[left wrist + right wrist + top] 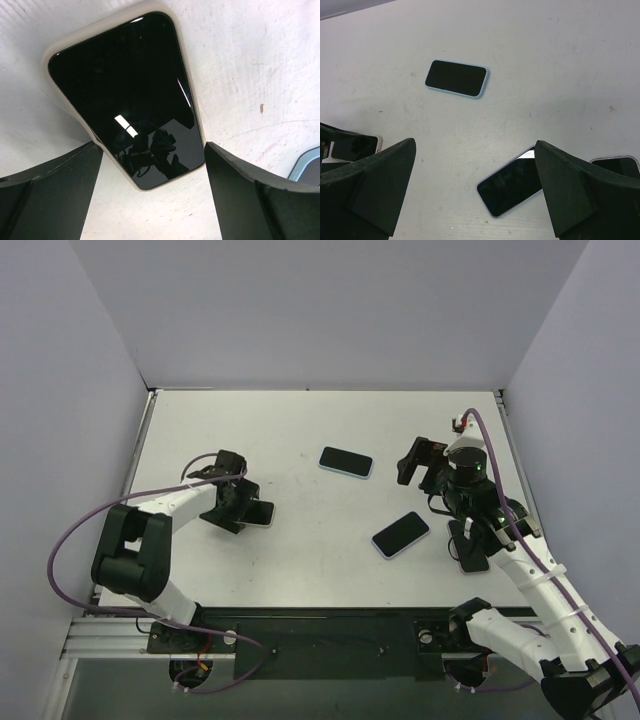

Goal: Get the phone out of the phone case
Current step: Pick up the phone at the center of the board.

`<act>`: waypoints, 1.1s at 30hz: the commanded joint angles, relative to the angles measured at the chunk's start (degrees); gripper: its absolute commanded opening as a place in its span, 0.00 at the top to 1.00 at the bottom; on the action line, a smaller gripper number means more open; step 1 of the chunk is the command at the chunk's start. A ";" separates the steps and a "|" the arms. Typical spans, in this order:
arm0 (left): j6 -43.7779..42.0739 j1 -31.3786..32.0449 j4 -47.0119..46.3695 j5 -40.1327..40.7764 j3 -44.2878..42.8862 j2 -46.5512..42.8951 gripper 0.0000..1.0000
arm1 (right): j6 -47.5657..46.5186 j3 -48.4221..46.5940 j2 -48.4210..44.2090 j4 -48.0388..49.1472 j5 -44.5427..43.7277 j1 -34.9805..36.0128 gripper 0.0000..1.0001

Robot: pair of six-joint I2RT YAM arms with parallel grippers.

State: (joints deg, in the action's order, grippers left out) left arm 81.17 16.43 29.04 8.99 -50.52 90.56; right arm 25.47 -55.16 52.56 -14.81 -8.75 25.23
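A black-screened phone in a cream case lies flat on the white table. My left gripper is open, low over its near end, with one finger on each side and not touching it. In the top view this phone pokes out from under the left gripper. My right gripper is open and empty, held above a phone in a lavender case. In the top view the right gripper is at the right of the table.
A phone in a light blue case lies mid-table, also in the right wrist view. The lavender-cased phone lies right of centre. Another phone lies by the right arm, near the table's right edge.
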 commanded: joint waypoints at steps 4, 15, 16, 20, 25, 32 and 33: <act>4.17 -0.17 6.63 1.82 -5.64 7.69 0.06 | -1.13 0.14 0.27 0.57 -1.44 0.52 0.00; 9.36 -1.30 11.13 -0.20 -8.72 14.28 0.06 | -1.66 0.84 0.79 0.92 -1.97 0.52 0.00; 9.54 -1.48 11.48 -0.64 -8.72 14.55 0.06 | -1.66 0.84 0.71 0.92 -2.14 0.52 0.00; 10.33 -2.89 16.57 -2.31 -11.61 17.54 0.06 | -1.74 0.75 1.23 0.83 -1.79 0.52 0.00; 10.77 -3.42 14.91 -3.19 -10.56 17.37 0.06 | -1.74 1.10 2.55 1.97 -0.13 0.61 0.00; 7.87 -3.42 12.97 -0.21 -8.63 10.52 0.05 | -1.65 1.19 8.43 4.88 4.27 2.80 0.00; 7.87 -3.59 13.50 -0.12 -8.28 9.12 0.04 | -1.66 1.02 8.70 4.88 4.18 3.59 0.00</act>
State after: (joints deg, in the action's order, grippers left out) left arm 89.45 12.78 41.41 3.44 -62.39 101.08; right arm 24.32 -53.91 58.28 -12.49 -6.15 26.63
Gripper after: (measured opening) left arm 0.940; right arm 1.000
